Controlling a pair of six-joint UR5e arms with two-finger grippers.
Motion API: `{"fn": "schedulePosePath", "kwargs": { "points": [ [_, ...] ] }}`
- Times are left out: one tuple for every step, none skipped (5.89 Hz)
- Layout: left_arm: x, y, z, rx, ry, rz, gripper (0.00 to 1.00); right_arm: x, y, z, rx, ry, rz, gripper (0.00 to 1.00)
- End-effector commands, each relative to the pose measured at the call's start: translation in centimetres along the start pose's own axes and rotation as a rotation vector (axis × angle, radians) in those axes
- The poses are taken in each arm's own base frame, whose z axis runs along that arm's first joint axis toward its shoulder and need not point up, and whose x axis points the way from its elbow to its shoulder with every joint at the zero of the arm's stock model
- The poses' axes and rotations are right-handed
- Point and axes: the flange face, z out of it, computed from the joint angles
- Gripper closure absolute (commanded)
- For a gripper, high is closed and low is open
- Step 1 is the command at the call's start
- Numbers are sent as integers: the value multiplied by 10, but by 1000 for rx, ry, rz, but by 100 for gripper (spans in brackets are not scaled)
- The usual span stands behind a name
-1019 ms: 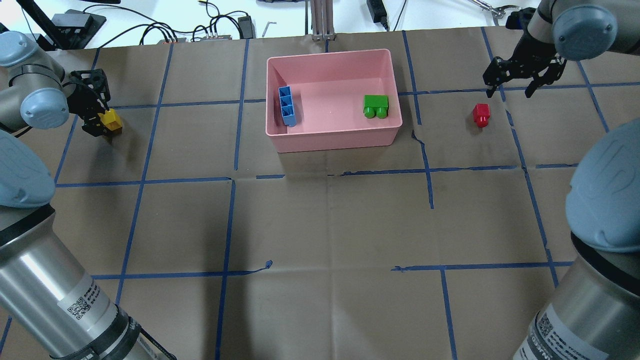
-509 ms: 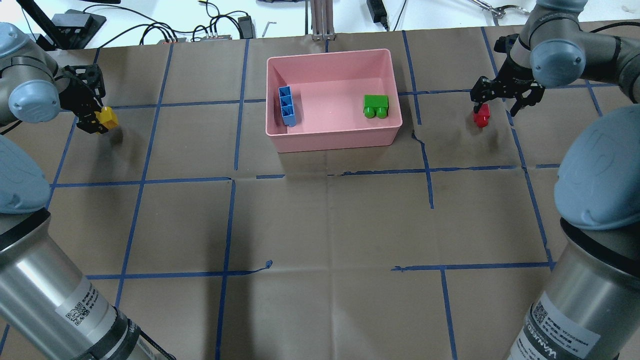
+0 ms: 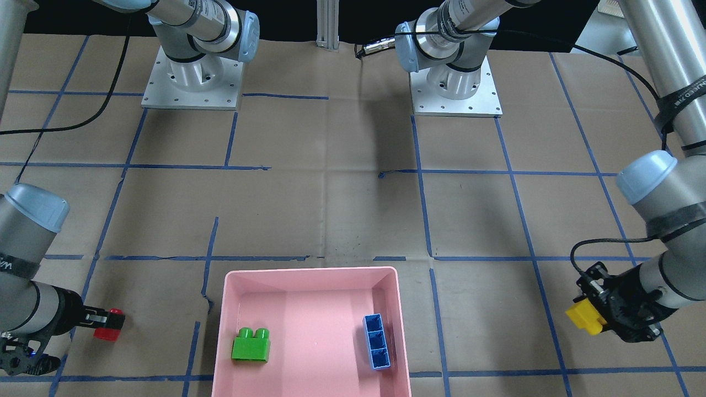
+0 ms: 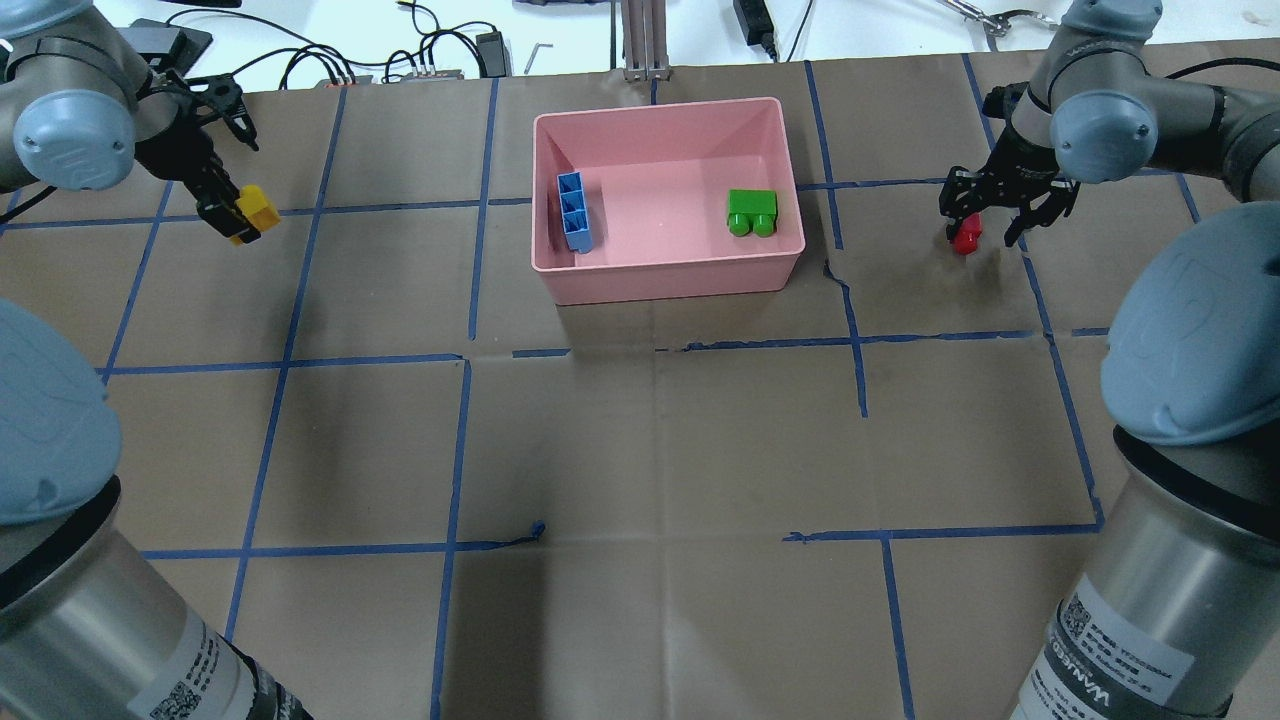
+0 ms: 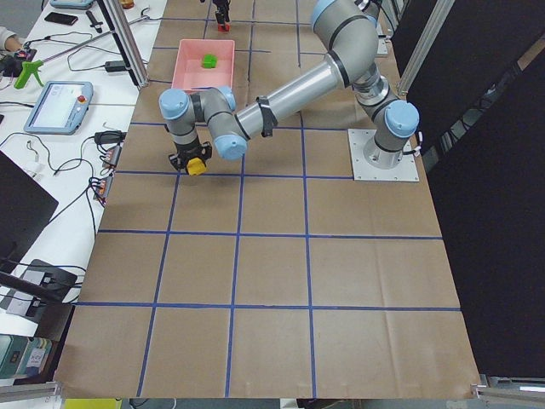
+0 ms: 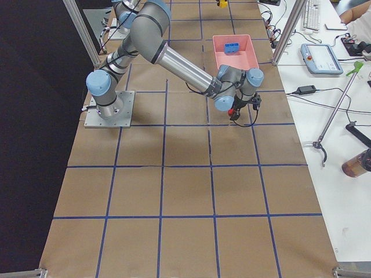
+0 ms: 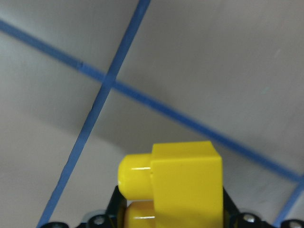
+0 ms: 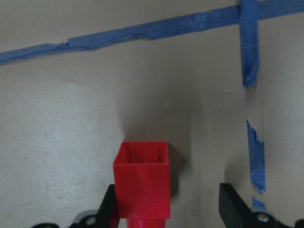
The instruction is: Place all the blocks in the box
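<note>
Left end effector (image 4: 236,213): it is closed on the yellow brick (image 4: 258,208) and holds it on the left side of the desk (image 4: 650,450), well apart from the box (image 4: 668,280).
Yellow brick: the wrist view shows it between the two jaws, with its studs pointing sideways. It seems to be a little above the paper, near a crossing of blue tape lines (image 4: 300,362).
Right end effector (image 4: 983,225): its jaws are spread wide and hold nothing. It is low over the desk, with the red brick (image 4: 965,238) between them.
Red brick: it lies on the desk to the right of the box, outside of it. In the wrist view it is just beside one finger (image 8: 108,211), and a clear gap remains to the other finger (image 8: 232,206).
Box: the pink tray stands at the far middle of the desk, between both arms.
Blue brick (image 4: 573,212): inside the box, against the wall on the robot's left, with its hollow cells facing up.
Green brick (image 4: 752,212): inside the box near the right wall, lying with its two studs toward the robot.
</note>
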Motion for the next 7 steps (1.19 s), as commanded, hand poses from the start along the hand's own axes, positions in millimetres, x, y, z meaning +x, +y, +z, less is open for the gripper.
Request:
{"fn": "schedulePosePath", "kwargs": {
  "points": [
    [66, -90, -41, 6, -10, -325, 94, -9, 0, -5, 9, 0, -14, 71],
    [111, -151, -46, 18, -25, -541, 94, -10, -3, -15, 27, 2, -30, 75],
    [148, -208, -45, 51, -36, -749, 94, -21, -6, -42, 58, 8, -46, 75],
    [171, -244, -40, 84, -13, -847, 94, -39, -3, -85, 69, 13, -69, 75],
    [204, -286, -29, 130, 39, -886, 94, -43, 1, -134, 85, 13, -73, 75],
    [211, -306, -5, 150, 45, -930, 85, -50, 7, -169, 72, 14, -80, 75],
    [228, -327, 12, 168, 44, -944, 14, -58, 13, -188, 61, 17, -89, 75]
  ]
}}
